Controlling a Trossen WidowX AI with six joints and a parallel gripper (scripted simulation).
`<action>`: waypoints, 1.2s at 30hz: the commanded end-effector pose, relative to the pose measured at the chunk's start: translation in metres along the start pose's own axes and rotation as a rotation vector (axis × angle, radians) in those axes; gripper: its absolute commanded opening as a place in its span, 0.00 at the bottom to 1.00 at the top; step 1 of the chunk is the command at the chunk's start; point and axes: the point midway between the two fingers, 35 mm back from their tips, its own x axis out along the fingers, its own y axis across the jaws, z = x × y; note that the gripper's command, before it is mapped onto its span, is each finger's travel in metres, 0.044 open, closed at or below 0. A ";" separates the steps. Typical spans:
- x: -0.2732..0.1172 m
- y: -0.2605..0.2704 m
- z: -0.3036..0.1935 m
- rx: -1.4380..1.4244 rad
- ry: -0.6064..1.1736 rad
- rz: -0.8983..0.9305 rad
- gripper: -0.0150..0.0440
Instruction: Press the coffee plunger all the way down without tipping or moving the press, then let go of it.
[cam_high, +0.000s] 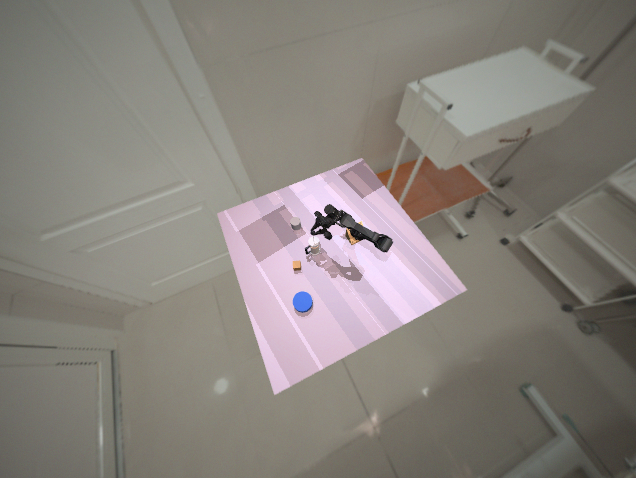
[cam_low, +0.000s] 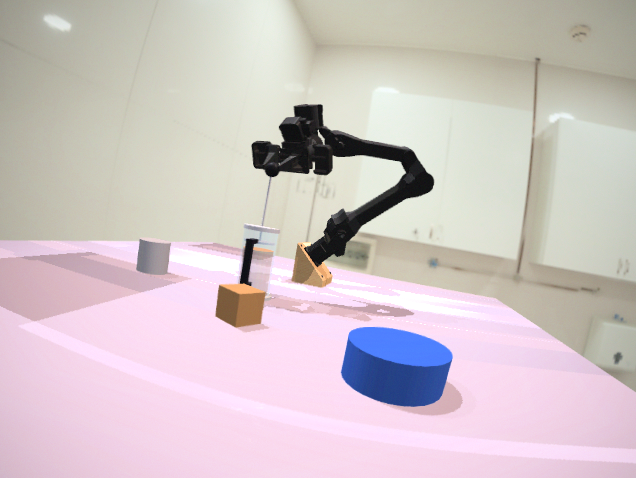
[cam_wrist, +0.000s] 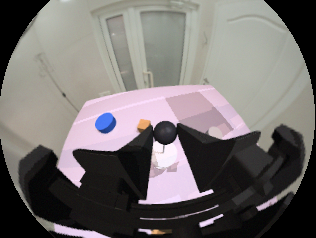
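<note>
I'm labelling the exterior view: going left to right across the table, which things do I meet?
Grey cylinder → orange cube → tan wedge-shaped arm base → blue disc. The coffee press overlaps the cube, so I leave it out.

– What surrounds the pink table (cam_high: 359, 308)?

– Pale glossy floor tiles (cam_high: 169, 426) on every side, with a white panelled door (cam_high: 97, 169) to its left in the top view. Beyond its far corner stands a white trolley (cam_high: 493, 97) on thin legs, over an orange panel (cam_high: 431, 187).

– And the walls?

– Cream and shiny in the exterior view, with white wall cabinets (cam_low: 452, 174) behind the table and ceiling lights (cam_low: 56, 21) above.
</note>
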 end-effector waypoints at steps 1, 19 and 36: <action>0.002 -0.001 -0.002 0.004 0.001 0.000 0.46; 0.020 -0.004 -0.025 0.002 0.006 -0.004 0.46; 0.037 -0.005 -0.047 0.002 0.006 -0.004 0.46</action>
